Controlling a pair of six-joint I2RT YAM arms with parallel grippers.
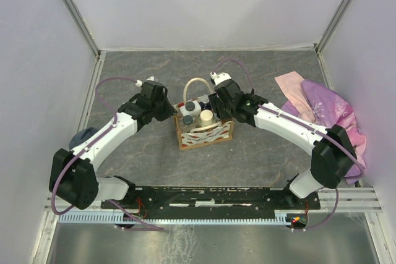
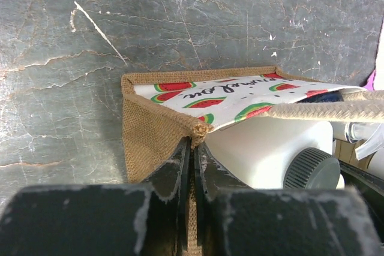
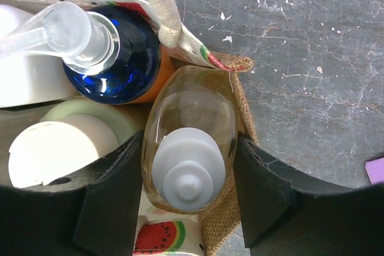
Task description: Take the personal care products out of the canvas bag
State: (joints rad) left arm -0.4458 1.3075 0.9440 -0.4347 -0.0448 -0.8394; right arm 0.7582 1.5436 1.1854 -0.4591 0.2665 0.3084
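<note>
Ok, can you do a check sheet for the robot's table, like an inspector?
Surface: dark grey marbled tabletop, pale veins.
Job's things: small tan canvas bag with watermelon print, upright mid-table; bottles and jars inside, none seen outside.
Clutter: crumpled pink-purple cloth at right; dark grey lump at left edge.
Grippers: left gripper shut on the bag's corner; right gripper straddles a clear bottle with grey cap, grip unclear.
Cables: purple cables arch on both sides of the bag.
Surroundings: plain white walls, metal frame posts.
</note>
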